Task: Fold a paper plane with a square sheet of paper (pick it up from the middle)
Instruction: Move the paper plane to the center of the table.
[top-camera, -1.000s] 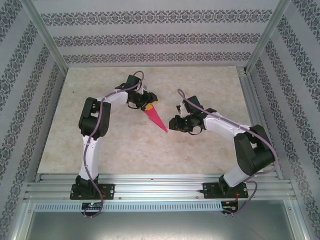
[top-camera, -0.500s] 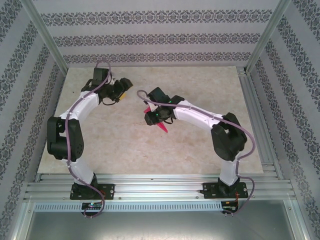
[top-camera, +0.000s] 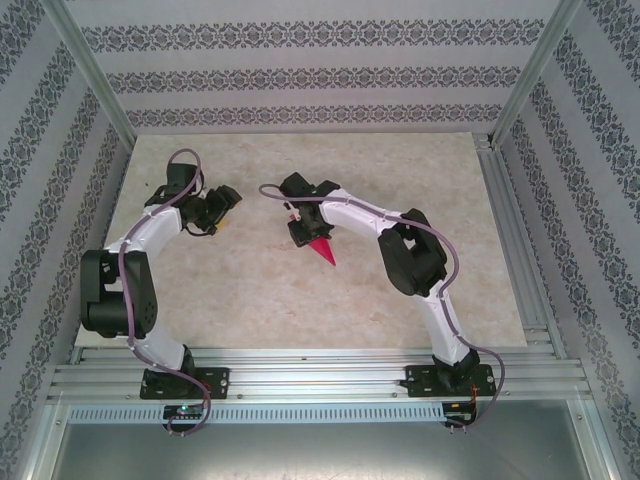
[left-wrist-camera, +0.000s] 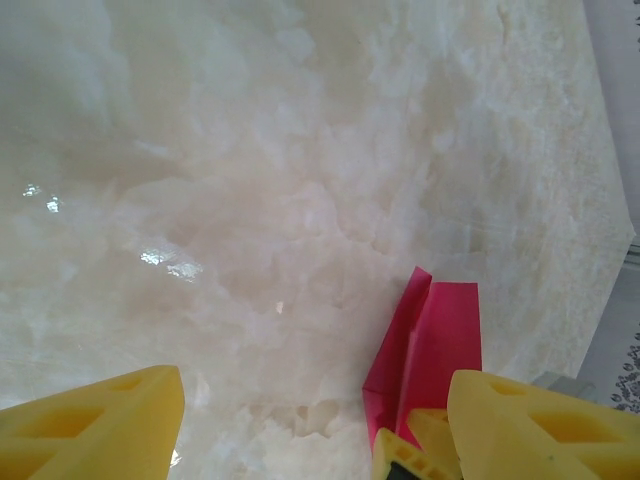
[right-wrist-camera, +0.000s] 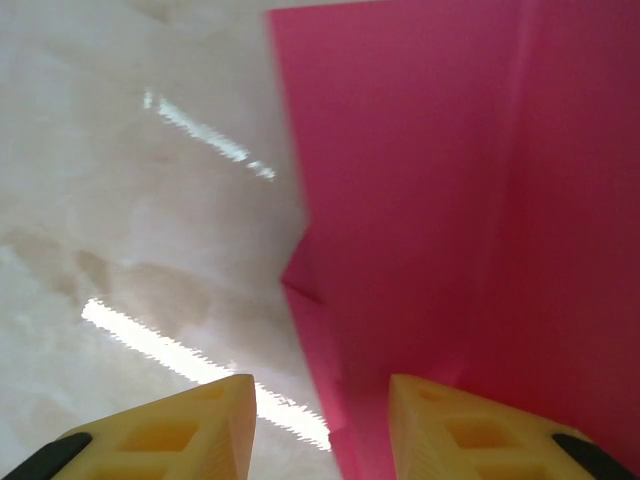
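Top external: fixed high, behind both arm bases (top-camera: 185, 380), tilted down and forward. It is far off and takes in the whole surface (top-camera: 250, 290).

Left wrist: rides above the left gripper (left-wrist-camera: 315, 400) and looks down past its yellow fingers (left-wrist-camera: 90, 420) from a moderate height. The paper plane (left-wrist-camera: 430, 340) lies just ahead of the right-hand finger.

Right wrist: above the right gripper (right-wrist-camera: 320, 400), facing down, very close. The plane's creased layers lie ahead and to the gripper's right.

Shared by all three views: the plane and the marbled patch beside it.

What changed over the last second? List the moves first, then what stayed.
The left fingers came off the wide end of the paper plane and swung away left. The right fingers came in from the right over that end. The plane stayed on the table, tip pointing near-right.
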